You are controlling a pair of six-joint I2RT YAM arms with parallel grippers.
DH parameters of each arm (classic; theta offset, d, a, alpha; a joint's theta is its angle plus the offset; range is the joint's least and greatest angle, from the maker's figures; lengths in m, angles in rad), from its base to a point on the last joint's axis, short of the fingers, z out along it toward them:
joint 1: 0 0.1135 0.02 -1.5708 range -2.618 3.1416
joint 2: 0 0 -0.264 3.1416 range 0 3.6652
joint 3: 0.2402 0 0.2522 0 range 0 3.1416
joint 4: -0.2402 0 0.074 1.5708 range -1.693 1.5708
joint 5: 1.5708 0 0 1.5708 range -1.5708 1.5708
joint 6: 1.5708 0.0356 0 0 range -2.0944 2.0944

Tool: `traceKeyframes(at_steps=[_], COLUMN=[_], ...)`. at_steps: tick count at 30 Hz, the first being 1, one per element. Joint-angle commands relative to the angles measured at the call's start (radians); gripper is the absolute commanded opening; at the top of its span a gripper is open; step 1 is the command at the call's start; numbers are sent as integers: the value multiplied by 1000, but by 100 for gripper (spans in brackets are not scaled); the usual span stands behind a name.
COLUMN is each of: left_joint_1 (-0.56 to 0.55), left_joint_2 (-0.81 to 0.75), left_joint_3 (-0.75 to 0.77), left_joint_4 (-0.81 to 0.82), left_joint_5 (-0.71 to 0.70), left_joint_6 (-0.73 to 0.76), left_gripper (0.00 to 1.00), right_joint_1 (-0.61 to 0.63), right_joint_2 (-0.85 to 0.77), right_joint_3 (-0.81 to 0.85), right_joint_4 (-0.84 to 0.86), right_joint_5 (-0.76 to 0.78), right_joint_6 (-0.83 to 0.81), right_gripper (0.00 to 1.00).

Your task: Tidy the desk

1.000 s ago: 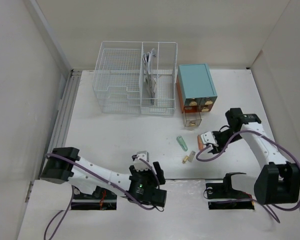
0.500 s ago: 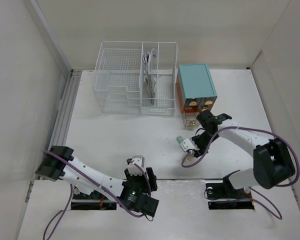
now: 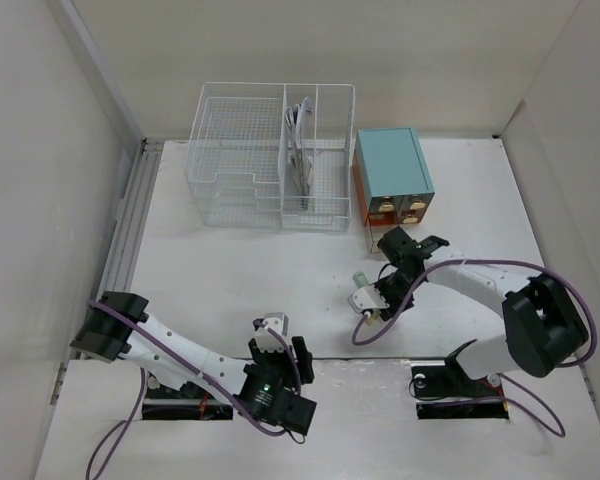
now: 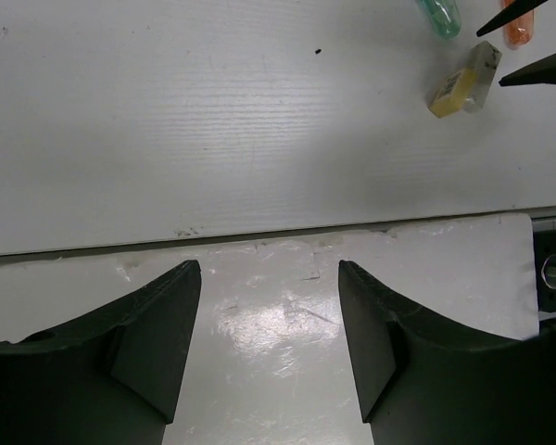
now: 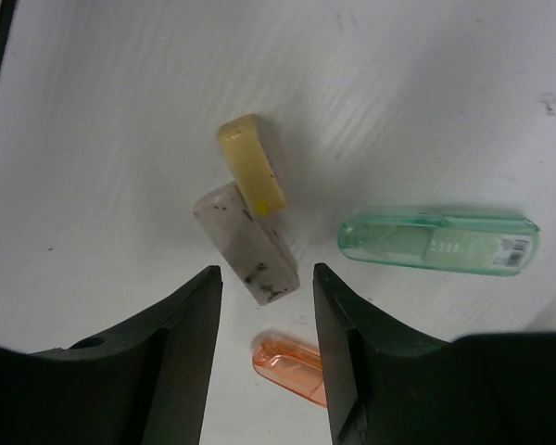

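Top external: right pincer farther left, over eraser.

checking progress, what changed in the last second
The right arm swung left; its open jaws now hover over the speckled eraser, holding nothing. The left arm drew back toward the near edge. Wire basket and teal drawer box stayed put.

Both arms, the left arm at lower left and the right arm at right, are slim white links joined by bulky black joint housings. A purple cable loops along each. The left wrist housing carries a small green light. In the wrist views, the left gripper and right gripper share one look: matte black, wedge-shaped fingers.
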Motion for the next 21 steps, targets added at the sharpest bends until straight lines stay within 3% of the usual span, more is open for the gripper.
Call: traceKeyframes(at_steps=[1, 21], left_joint_1=[-5, -5], left_joint_2=[-14, 36], left_joint_3=[-7, 64], left_joint_4=[-21, -30], left_joint_5=[-49, -77], left_joint_6=[-208, -147], left_gripper=[57, 60], right_joint_1=[33, 117], right_joint_2=[0, 100], right_joint_3=[-25, 13], right_joint_4=[55, 37], right_joint_5=[49, 134], right_joint_6=[47, 177], right_gripper=[49, 44])
